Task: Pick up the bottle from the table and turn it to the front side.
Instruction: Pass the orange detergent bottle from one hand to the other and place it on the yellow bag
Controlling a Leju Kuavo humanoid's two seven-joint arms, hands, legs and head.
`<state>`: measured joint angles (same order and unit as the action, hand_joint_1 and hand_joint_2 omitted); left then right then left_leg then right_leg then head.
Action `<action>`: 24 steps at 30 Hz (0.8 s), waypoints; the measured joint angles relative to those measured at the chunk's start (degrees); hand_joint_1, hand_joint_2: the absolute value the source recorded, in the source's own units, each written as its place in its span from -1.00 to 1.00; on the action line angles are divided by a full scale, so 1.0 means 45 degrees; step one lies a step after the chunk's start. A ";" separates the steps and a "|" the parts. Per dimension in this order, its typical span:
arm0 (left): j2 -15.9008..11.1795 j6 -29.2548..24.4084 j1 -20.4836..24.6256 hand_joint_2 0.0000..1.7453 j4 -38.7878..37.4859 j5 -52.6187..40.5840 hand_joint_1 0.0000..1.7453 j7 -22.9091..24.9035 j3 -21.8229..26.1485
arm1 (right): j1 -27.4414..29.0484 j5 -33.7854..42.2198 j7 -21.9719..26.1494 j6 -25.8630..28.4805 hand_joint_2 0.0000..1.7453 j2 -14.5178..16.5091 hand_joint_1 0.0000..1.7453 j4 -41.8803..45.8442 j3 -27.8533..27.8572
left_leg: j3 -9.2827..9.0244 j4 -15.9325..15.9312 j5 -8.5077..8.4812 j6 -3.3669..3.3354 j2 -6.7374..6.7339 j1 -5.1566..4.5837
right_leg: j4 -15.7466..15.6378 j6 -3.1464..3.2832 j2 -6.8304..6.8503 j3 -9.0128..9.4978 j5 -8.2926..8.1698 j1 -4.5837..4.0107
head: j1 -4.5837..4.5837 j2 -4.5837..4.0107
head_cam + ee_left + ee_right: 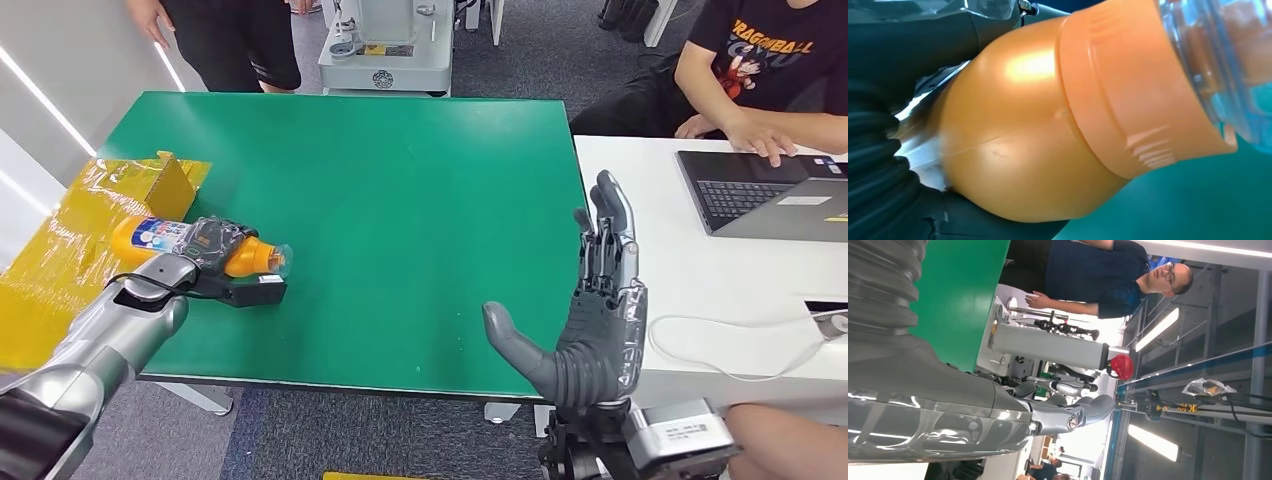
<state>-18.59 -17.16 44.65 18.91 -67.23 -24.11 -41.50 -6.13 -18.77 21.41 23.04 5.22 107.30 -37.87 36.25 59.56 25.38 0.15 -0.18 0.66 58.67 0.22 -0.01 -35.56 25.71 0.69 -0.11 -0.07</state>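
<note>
An orange bottle (255,257) with a clear cap and a blue-and-white label is held sideways in the air over the left of the green table (400,200). My left hand (215,245) grips it around the middle, the cap end pointing right. In the left wrist view the bottle's orange shoulder (1048,125) and clear cap (1228,65) loom close against my dark fingers (878,150). My right hand (590,320) is raised at the table's right front corner, fingers straight up and thumb spread, holding nothing; its fingers (1058,417) also show in the right wrist view.
A yellow taped cardboard box (70,250) lies open at the table's left edge, right behind the bottle. A white desk with a laptop (760,195) and a seated person adjoins on the right. Another person stands beyond the far edge. A grey machine base (385,50) stands behind.
</note>
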 joint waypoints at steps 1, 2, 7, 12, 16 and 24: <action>-0.0044 -0.0004 0.0012 1.00 0.0000 -0.0042 1.00 0.0030 0.0017 | 0.0000 -0.0018 -0.0001 -0.0041 1.00 0.0000 -1.00 0.0007 0.0007 | 0.0000 0.0000 0.0000 0.0000 0.0001 0.0000 | 0.0000 0.0000 0.0000 0.0000 0.0000 0.0000 | 0.0001 0.0000; -0.0087 -0.0005 0.0025 1.00 0.0000 -0.0076 1.00 0.0050 0.0038 | 0.0000 -0.0036 -0.0002 -0.0081 1.00 0.0000 -1.00 0.0015 0.0013 | 0.0000 0.0000 0.0000 0.0000 0.0001 0.0000 | 0.0000 0.0000 0.0001 0.0000 0.0000 0.0000 | 0.0001 0.0000; -0.0302 -0.0011 0.0068 1.00 0.0000 -0.0195 1.00 0.0084 0.0181 | 0.0002 -0.0098 -0.0004 -0.0217 1.00 0.0000 -1.00 0.0024 0.0028 | 0.0001 0.0000 0.0000 0.0000 0.0001 0.0000 | 0.0000 0.0000 0.0000 0.0001 0.0000 0.0000 | 0.0000 0.0000; -0.0512 -0.0087 0.0032 1.00 -0.0001 -0.0166 1.00 0.0084 0.0331 | 0.0028 -0.0140 0.0007 -0.0308 1.00 0.0000 -1.00 0.0024 0.0041 | 0.0001 0.0000 0.0000 0.0000 0.0003 0.0000 | 0.0000 0.0000 0.0002 0.0002 0.0000 0.0000 | 0.0002 0.0000; -0.0584 -0.0146 -0.0100 1.00 -0.0010 -0.0099 1.00 0.0035 0.0454 | 0.0041 -0.0177 0.0010 -0.0337 1.00 0.0000 -1.00 0.0024 0.0042 | 0.0001 0.0000 0.0000 0.0000 0.0002 0.0000 | 0.0000 0.0000 0.0002 0.0002 0.0000 0.0000 | 0.0001 0.0000; -0.0592 -0.0390 -0.0588 1.00 -0.0053 0.0034 1.00 0.0031 0.0690 | 0.0084 -0.0226 0.0049 -0.0241 1.00 0.0000 -1.00 0.0029 0.0042 | 0.0001 0.0000 0.0000 0.0000 0.0001 -0.0001 | -0.0002 0.0000 0.0001 0.0001 0.0000 0.0001 | 0.0000 0.0000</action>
<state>-21.26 -18.91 42.00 18.67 -67.07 -23.97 -38.40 -5.75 -19.79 21.63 21.96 5.22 107.43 -37.68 36.26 59.56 25.39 0.15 -0.18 0.65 58.66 0.21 -0.01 -35.56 25.72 0.69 -0.11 -0.07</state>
